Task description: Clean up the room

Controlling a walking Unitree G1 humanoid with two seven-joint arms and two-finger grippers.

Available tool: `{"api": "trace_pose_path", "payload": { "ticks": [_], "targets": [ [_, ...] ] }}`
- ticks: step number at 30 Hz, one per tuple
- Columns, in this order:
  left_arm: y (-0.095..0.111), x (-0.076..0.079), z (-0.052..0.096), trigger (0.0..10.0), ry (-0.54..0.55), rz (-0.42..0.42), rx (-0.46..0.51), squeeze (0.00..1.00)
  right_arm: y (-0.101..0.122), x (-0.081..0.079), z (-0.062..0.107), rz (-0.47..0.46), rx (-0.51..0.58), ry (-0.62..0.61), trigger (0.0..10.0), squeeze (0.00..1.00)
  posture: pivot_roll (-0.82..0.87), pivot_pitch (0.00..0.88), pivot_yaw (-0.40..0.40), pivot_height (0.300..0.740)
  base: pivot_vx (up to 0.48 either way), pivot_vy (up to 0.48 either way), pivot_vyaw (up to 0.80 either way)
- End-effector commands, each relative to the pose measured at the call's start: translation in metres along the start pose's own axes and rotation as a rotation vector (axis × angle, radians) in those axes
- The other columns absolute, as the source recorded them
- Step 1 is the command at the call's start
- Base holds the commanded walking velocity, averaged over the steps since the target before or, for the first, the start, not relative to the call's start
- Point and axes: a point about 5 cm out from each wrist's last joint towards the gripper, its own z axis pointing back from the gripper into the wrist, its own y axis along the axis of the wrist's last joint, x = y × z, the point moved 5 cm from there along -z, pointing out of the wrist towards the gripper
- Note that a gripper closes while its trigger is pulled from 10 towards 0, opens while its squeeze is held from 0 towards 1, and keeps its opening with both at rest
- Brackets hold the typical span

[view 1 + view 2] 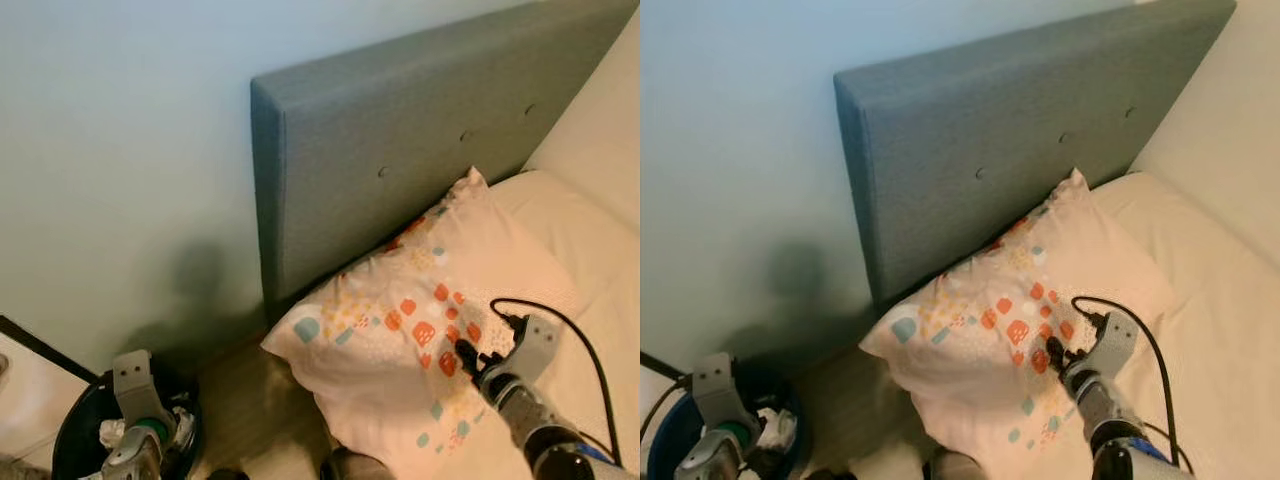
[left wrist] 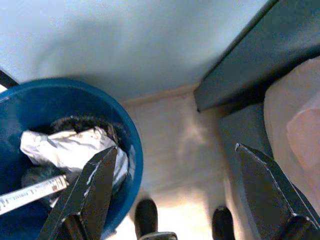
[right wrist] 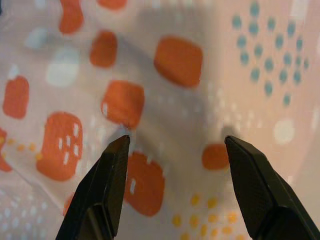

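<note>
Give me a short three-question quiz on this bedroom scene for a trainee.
1. True or false: the right gripper has its fingers spread over the patterned pillow.
2. What does the blue bin below the left gripper hold?
A. crumpled paper
B. shoes
C. a cup
3. What stands behind the pillow against the wall?

Key:
1. True
2. A
3. The grey headboard

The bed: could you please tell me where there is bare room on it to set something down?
Free: the cream mattress right of the patterned pillow, below the grey headboard. Also the floor strip between the blue bin and the bed. Crowded: the pillow, where the right gripper presses with open jaws, and the bin, full of crumpled paper.
</note>
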Motion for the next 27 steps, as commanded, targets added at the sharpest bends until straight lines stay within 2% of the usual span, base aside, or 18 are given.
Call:
{"api": "trace_pose_path", "payload": {
  "ticks": [1,5,12,16,18,20,22,27],
  "targets": [
    [-0.009,0.001,0.003,10.0,-0.009,-0.014,-0.023,0.0,-0.01,0.01,0.004,-0.042,-0.024,-0.022,10.0,0.0,-0.12,0.064,0.005,0.645,0.0,0.0,0.0],
    [-0.011,-0.001,0.004,10.0,-0.004,-0.027,-0.024,0.0,-0.017,0.021,0.009,-0.122,-0.024,-0.033,10.0,0.0,-0.12,0.075,0.005,0.625,0.0,0.0,0.0],
    [-0.014,0.001,0.007,10.0,-0.02,-0.05,-0.017,0.0,-0.02,0.038,0.017,-0.177,-0.009,-0.044,10.0,0.0,-0.13,0.102,0.004,0.595,0.0,0.0,0.0],
    [-0.005,0.004,0.005,10.0,-0.032,-0.058,0.02,0.0,-0.019,0.03,0.018,-0.263,0.009,0.053,10.0,0.0,-0.13,0.117,0.009,0.575,0.0,0.0,0.0],
    [-0.004,0.005,0.004,10.0,-0.036,-0.061,0.027,0.0,-0.02,0.027,0.018,-0.274,0.006,0.083,10.0,0.0,-0.13,0.117,0.009,0.57,0.0,0.0,0.0],
    [0.001,0.007,0.003,10.0,-0.046,-0.076,0.046,0.0,-0.02,0.019,0.02,-0.349,0.022,0.168,10.0,0.0,-0.13,0.126,0.008,0.56,0.0,0.0,0.0],
    [0.007,0.011,0.002,10.0,-0.058,-0.083,0.069,0.0,-0.028,0.011,0.025,-0.434,-0.009,0.267,10.0,0.0,-0.12,0.141,0.013,0.56,0.0,0.0,0.0],
    [0.007,0.013,0.002,10.0,-0.067,-0.089,0.073,0.0,-0.036,0.012,0.028,-0.437,-0.04,0.274,10.0,0.0,-0.12,0.145,0.009,0.56,0.0,0.0,0.0]
  ]
}}
